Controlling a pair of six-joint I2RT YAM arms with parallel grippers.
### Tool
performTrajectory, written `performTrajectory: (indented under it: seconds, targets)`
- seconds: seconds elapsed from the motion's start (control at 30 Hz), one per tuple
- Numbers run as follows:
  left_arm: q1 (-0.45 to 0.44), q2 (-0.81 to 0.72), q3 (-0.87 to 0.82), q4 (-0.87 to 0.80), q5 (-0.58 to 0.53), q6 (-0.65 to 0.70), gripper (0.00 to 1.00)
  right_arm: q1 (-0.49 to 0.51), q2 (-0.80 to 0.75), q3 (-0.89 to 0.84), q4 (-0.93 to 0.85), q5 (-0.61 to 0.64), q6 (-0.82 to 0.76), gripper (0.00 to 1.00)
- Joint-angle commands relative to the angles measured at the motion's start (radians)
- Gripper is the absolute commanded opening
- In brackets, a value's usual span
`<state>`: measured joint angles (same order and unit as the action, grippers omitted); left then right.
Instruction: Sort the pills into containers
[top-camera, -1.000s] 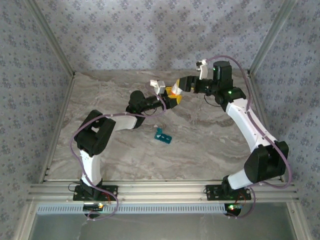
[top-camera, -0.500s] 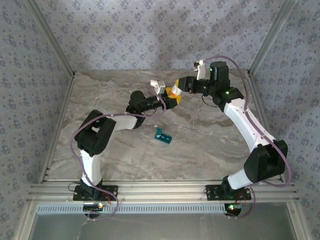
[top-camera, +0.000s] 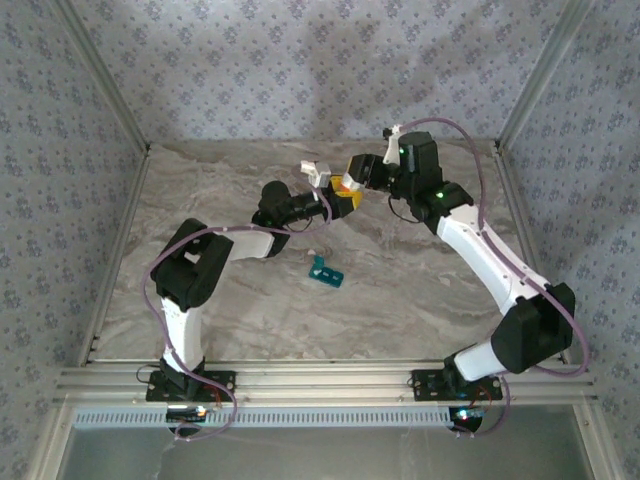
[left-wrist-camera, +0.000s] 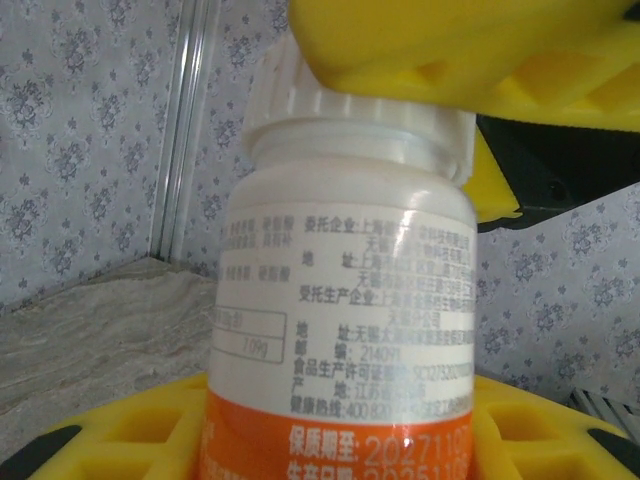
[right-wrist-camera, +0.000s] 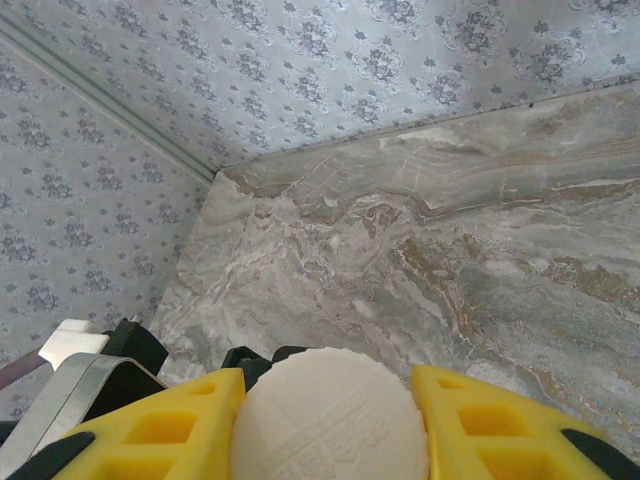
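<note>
Two pincers meet on one small white bottle (left-wrist-camera: 340, 320) just above the middle of the overhead frame, crowded so close that the bottle can hardly be made out between the yellow fingers. From the left wrist it looms large. The left pincer (left-wrist-camera: 340, 445) is clenched round its lower body, a yellow finger at each side along the bottom edge, where the bottle is cut off. The right pincer (right-wrist-camera: 330, 420) is clamped on the ribbed white cap (right-wrist-camera: 328, 412). From its own wrist the cap sits between two yellow fingers, its embossed top too soft to read. The label (left-wrist-camera: 350, 330) is dense with small Chinese print, mostly illegible, though "214091" and a boxed figure like "109" come through. White digits starting "2027" run across the orange band (left-wrist-camera: 330, 450). The containers (top-camera: 326, 271), a little teal strip, lie apart from both pincers near the centre of the overhead frame on the marbled bench (top-camera: 420, 290). How their lids stand is too small to tell.
</note>
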<state>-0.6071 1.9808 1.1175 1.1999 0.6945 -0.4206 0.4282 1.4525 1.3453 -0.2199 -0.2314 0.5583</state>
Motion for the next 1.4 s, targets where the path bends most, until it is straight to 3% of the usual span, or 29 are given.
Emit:
performTrajectory:
  seconds: [0.0, 0.1, 0.23, 0.4, 0.57, 0.8, 1.37]
  targets:
    - [-0.018, -0.011, 0.036, 0.066, 0.005, 0.0, 0.0, 0.028, -0.007, 0.016, -0.097, -0.049, 0.013, 0.42]
    - [-0.019, -0.011, 0.035, 0.064, 0.003, 0.0, 0.0, 0.001, -0.016, 0.041, -0.122, -0.081, 0.002, 0.54]
    - [-0.019, -0.01, 0.034, 0.063, 0.002, 0.0, 0.0, -0.052, -0.04, 0.055, -0.108, -0.158, -0.004, 0.78]
    - [-0.019, -0.01, 0.033, 0.064, 0.002, -0.001, 0.0, -0.102, -0.092, 0.031, -0.062, -0.233, -0.045, 0.89]
    - [-0.018, -0.01, 0.034, 0.064, 0.002, 0.0, 0.0, -0.158, -0.112, 0.004, -0.015, -0.338, -0.108, 0.89]
    - [-0.019, 0.0, 0.045, 0.066, 0.008, -0.01, 0.0, -0.235, -0.045, -0.039, 0.091, -0.563, -0.19, 0.82]
    - [-0.022, 0.003, 0.053, 0.06, 0.008, -0.013, 0.0, -0.209, 0.029, -0.028, 0.144, -0.602, -0.164, 0.69]
